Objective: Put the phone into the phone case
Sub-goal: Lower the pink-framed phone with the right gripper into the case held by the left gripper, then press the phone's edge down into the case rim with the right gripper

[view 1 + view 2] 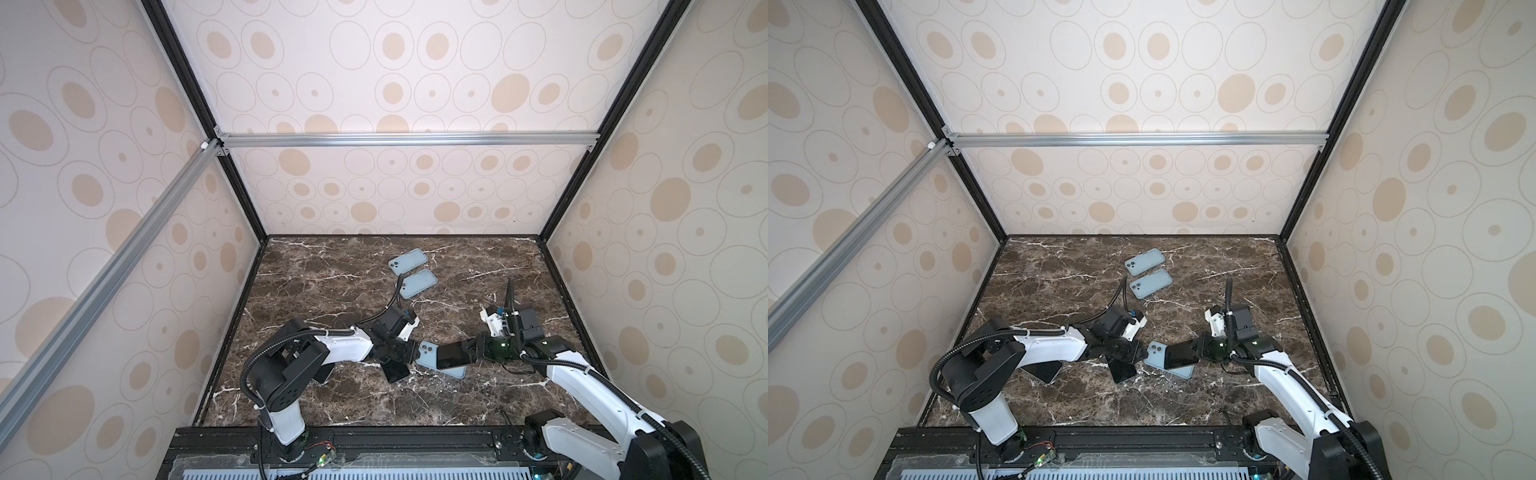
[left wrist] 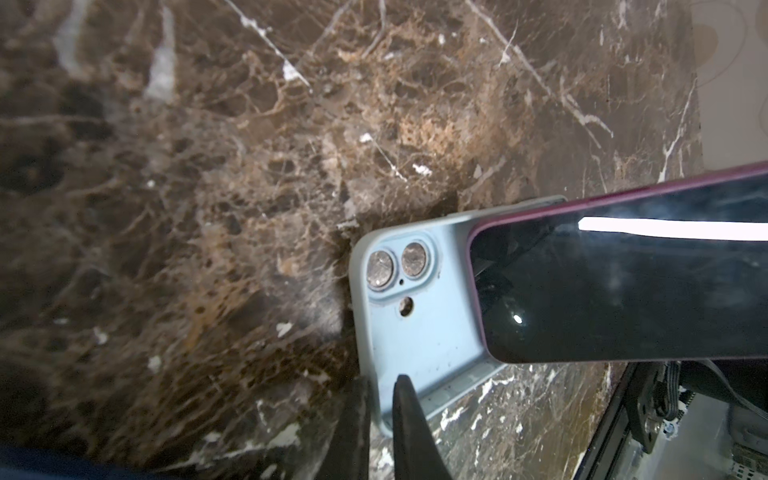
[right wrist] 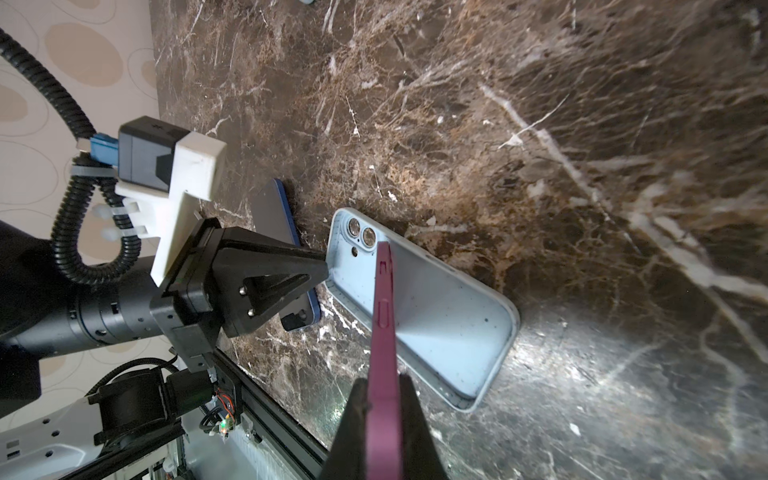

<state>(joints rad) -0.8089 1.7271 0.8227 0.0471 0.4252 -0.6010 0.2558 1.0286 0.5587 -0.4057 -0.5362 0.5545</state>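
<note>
A light blue phone case point(image 1: 427, 350) point(image 1: 1155, 352) lies hollow side up on the marble table, near the front middle. My left gripper point(image 1: 415, 351) point(image 2: 382, 380) is shut on the case's wall at the end with the camera holes point(image 2: 399, 268), one finger inside and one outside. A phone point(image 1: 453, 355) point(image 3: 384, 316) with a dark screen and magenta edge hangs tilted over the case point(image 3: 449, 316). My right gripper point(image 1: 473, 349) point(image 3: 382, 380) is shut on its end. The phone's free end point(image 2: 623, 291) is low near the camera holes.
Two more light blue phone cases point(image 1: 408, 261) point(image 1: 417, 284) lie side by side further back. A dark phone with a blue edge point(image 1: 395, 372) point(image 3: 286, 232) lies flat under my left gripper. Patterned walls close in three sides, with a black rail point(image 1: 415, 436) along the front.
</note>
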